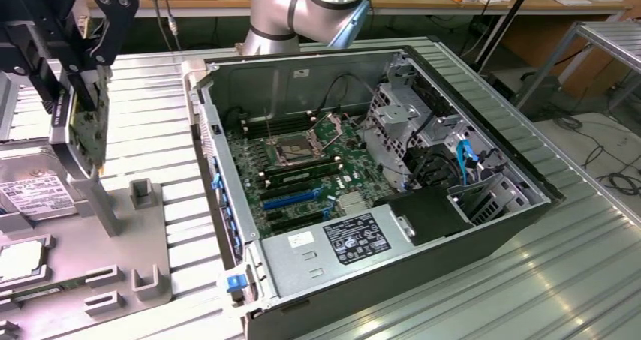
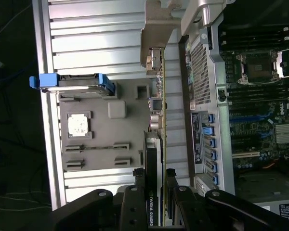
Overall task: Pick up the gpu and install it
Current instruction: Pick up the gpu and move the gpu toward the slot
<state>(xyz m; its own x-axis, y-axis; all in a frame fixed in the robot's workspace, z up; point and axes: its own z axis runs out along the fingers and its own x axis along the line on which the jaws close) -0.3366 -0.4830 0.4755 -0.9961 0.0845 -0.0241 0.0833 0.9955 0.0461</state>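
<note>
The gripper (image 1: 72, 85) is up at the exterior view's left, and its two black fingers (image 2: 139, 180) are clamped narrow on the graphics card (image 1: 92, 126), one on each flat face. The card hangs on edge, with its long axis running roughly level. In the wrist view the graphics card (image 2: 160, 120) is a thin green line leading away from the gripper (image 2: 156, 179). Its black cooler (image 2: 151, 154) sits on one face near the fingers, and its silver end bracket (image 2: 156, 29) is at the far end.

The card is over the grey tray (image 1: 150, 235), beside the hard drive (image 1: 35, 194). I can't tell whether its lower edge is touching the tray. It is well apart from the open computer case (image 1: 401, 295), which lies on its side with the motherboard (image 1: 300, 160) facing up.
</note>
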